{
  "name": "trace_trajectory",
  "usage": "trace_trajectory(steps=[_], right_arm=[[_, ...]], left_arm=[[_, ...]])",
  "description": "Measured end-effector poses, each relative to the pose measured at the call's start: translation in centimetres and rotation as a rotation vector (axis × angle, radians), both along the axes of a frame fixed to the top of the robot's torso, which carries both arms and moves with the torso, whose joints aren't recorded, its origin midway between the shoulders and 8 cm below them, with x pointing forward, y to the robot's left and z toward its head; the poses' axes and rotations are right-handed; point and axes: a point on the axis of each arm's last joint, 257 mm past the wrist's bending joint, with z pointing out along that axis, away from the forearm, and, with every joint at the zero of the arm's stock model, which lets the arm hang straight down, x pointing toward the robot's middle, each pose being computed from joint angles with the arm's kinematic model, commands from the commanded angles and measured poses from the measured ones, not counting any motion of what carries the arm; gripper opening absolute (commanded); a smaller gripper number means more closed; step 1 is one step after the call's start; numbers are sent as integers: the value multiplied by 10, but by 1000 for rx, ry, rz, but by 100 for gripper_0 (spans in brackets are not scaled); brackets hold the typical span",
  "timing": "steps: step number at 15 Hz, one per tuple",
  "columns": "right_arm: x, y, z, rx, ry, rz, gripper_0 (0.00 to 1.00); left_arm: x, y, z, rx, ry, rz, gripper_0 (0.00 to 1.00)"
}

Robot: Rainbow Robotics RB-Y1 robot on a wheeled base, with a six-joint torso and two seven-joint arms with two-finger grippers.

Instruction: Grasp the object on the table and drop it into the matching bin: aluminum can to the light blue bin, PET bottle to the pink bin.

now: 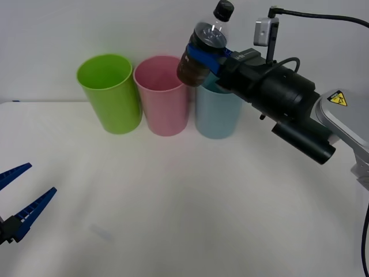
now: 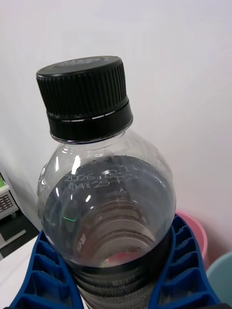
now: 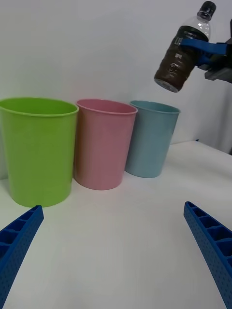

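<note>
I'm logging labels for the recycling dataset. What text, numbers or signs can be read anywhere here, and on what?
"2026" begins a two-line dot-printed date code on the PET bottle, held in the right gripper; the rest is too faint to read.
A yellow warning triangle with a black symbol, no words, is on the right arm.
The pink bin, light blue bin and lime green bin carry no text.

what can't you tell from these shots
- Right wrist view: the bottle blocks most of the scene; its base is cut off by the edge, and only slivers of the pink bin and light blue bin show.
- Front view: the right gripper and bottle hide part of the light blue bin's rim; left gripper is cut off by the edge.
- Bottle's printed date: too small to read reliably.
</note>
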Motion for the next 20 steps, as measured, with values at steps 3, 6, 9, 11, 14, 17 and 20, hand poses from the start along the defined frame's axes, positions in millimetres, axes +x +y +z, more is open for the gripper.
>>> trace_trajectory(steps=[3, 6, 9, 11, 14, 17, 20], right_arm=[[34, 20, 5, 5, 13, -19, 0], [67, 41, 5, 3, 35, -46, 0], [92, 62, 1, -3, 62, -69, 0], [105, 74, -2, -10, 80, -83, 0], [116, 88, -8, -28, 96, -98, 0], [120, 95, -11, -40, 102, -109, 0], [120, 96, -16, -51, 101, -112, 0]], left_arm=[[0, 0, 0, 0, 0, 0, 100], [0, 0, 0, 0, 0, 0, 100], [0, 0, 0, 0, 0, 0, 100], [0, 0, 0, 0, 0, 0, 100], [0, 0, 0, 0, 0, 0, 100], [0, 0, 0, 0, 0, 0, 100], [0, 0, 0, 0, 0, 0, 100]])
